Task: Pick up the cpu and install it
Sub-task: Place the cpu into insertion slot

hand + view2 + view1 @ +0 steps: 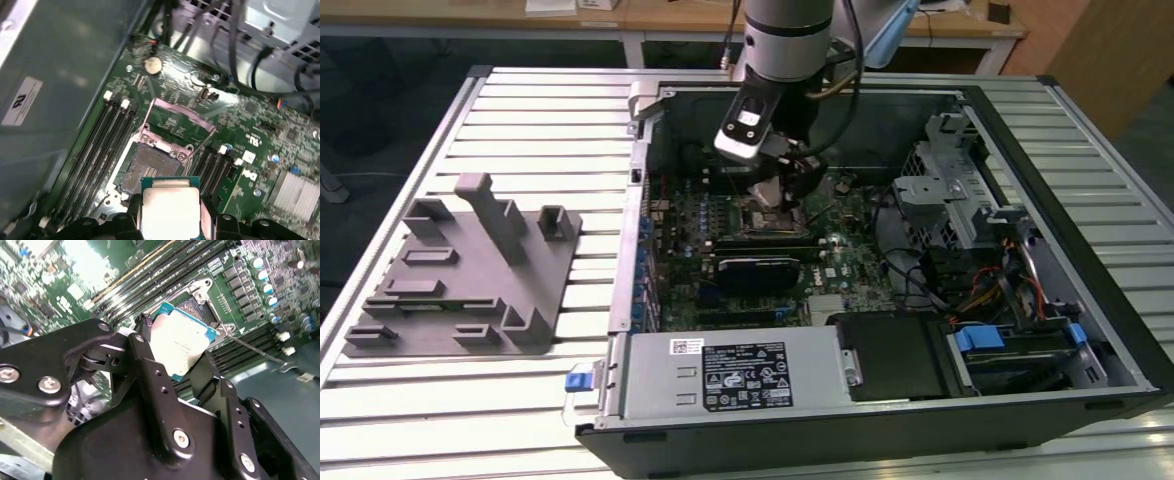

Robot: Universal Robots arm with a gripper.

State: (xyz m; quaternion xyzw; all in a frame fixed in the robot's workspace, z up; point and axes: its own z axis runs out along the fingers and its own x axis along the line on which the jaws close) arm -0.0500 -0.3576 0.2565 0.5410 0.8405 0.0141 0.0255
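The cpu (180,342) is a flat square chip with a pale metal top and a teal rim. My gripper (176,351) is shut on it, one black finger on each side. In the first wrist view the cpu (170,210) hangs just above and slightly off the open socket (147,170), whose metal load plate (177,120) is flipped up. In the exterior view my gripper (774,190) is down inside the open computer case, over the socket (767,218) on the motherboard.
A grey plastic block with upright posts (467,270) lies on the slatted table at the exterior view's left. Memory slots (100,145) flank the socket. The power supply (734,375), drive cage (961,195) and cables (987,290) crowd the case.
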